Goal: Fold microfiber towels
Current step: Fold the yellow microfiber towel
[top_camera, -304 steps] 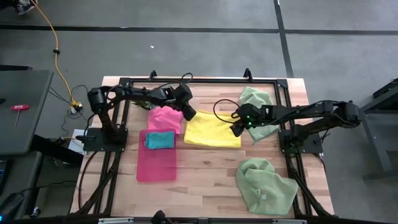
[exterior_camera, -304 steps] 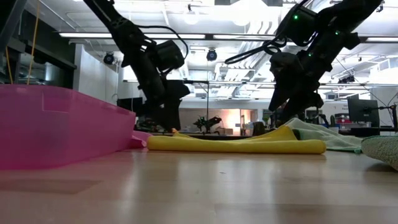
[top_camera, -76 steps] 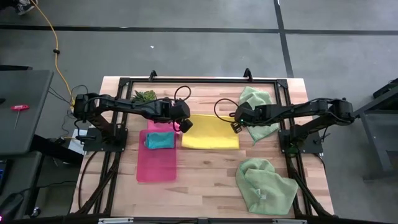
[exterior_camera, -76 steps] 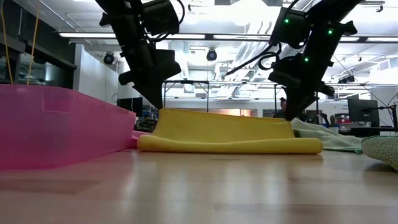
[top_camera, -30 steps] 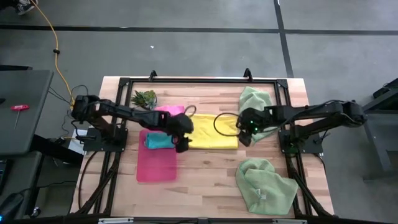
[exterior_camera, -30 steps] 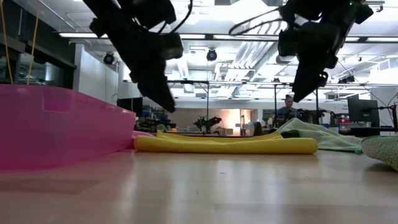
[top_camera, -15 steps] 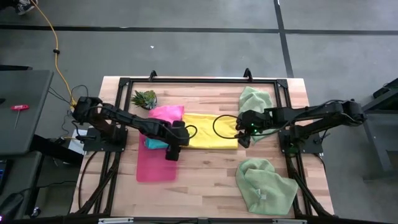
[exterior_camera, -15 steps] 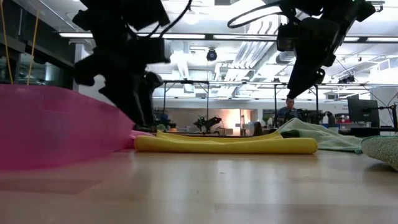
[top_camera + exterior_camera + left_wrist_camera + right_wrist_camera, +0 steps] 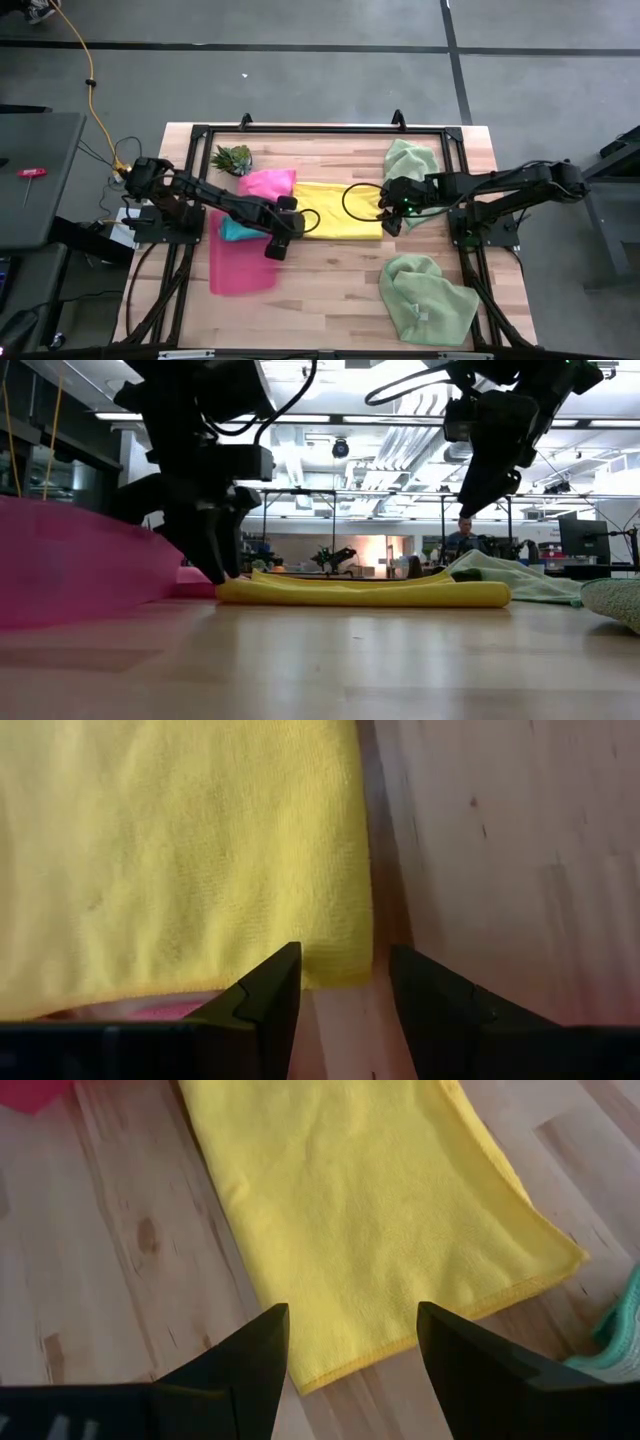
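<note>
My left gripper (image 9: 278, 243) sits low at the near left corner of the folded yellow towel (image 9: 340, 211), fingers apart with nothing between them. My right gripper (image 9: 392, 222) hovers, fingers wide, over the towel's right end. The pink tray (image 9: 240, 270) lies just left of the left gripper.

Left arm reaches toward 3 o'clock, its gripper (image 9: 276, 246) low, fingers (image 9: 268, 995) parted. Right arm extends toward 9 o'clock, gripper (image 9: 392, 222) raised, fingers (image 9: 250, 1360) spread.
</note>
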Controlling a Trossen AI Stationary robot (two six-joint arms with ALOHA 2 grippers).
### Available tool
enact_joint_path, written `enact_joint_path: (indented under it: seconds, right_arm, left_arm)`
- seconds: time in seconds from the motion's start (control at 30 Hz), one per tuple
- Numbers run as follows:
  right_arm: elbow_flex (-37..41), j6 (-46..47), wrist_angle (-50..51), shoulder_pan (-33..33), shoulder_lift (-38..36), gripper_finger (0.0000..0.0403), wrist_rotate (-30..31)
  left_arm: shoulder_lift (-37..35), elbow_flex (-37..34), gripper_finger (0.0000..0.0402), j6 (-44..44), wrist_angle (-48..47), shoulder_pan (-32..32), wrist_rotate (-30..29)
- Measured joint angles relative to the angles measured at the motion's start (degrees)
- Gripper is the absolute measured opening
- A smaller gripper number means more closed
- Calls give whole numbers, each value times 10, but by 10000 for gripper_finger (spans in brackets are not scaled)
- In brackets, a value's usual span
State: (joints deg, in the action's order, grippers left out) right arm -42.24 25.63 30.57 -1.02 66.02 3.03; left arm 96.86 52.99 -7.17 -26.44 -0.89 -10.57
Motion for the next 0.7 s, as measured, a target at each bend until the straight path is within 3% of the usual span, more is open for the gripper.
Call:
enact_joint_path:
  seconds: [0.53,0.6,0.7]
  right_arm:
    - [0,-1,-4,-1,0,212,0]
    - [0,0,-5,-1,0,212,0]
    - [0,0,-5,-1,0,212,0]
  left_arm:
    - [-13,39,144,-23,-27,0,-4]
    - [-13,51,144,4,-27,0,-5]
    - [-13,69,144,116,-37,0,10]
